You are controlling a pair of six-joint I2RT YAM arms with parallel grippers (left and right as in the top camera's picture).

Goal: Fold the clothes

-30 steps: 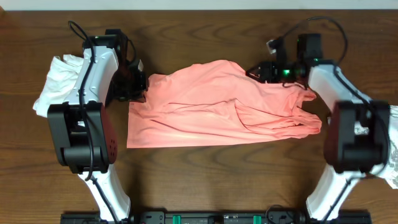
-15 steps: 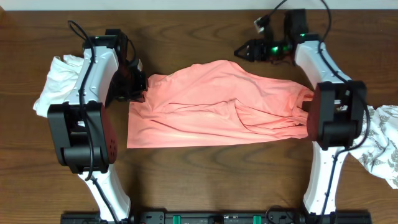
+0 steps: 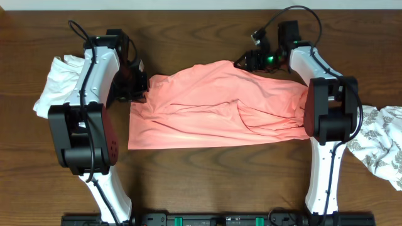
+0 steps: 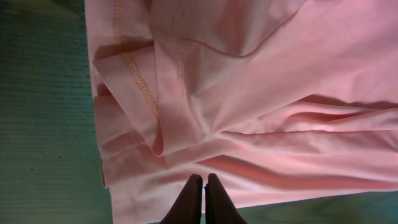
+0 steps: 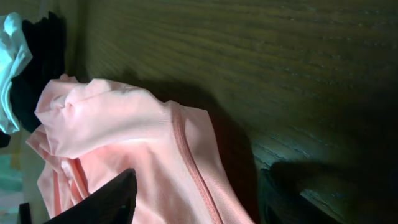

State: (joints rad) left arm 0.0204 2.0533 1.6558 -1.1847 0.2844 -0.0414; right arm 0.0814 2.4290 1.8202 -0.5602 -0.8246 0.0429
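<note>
The salmon-pink garment [image 3: 213,110] lies rumpled across the middle of the table, with creases and a folded ridge toward its right end. My left gripper [image 3: 139,90] is at the garment's upper left corner. In the left wrist view the left gripper's fingers [image 4: 204,182] are pressed together over the pink cloth [image 4: 261,93], with no cloth seen between them. My right gripper [image 3: 246,61] is at the garment's top edge. In the right wrist view the right gripper's fingers [image 5: 196,193] are spread wide, one on each side of the pink hem [image 5: 180,149].
A white garment [image 3: 55,85] lies bunched at the left edge beside the left arm. A white cloth with grey leaf print [image 3: 380,141] lies at the right edge. The wooden table [image 3: 207,182] shows bare in front of the pink garment.
My right gripper lifted away from the garment to the far edge, then came back down to its top edge, a little left of before. The garment's right end has settled. The left arm is still.
</note>
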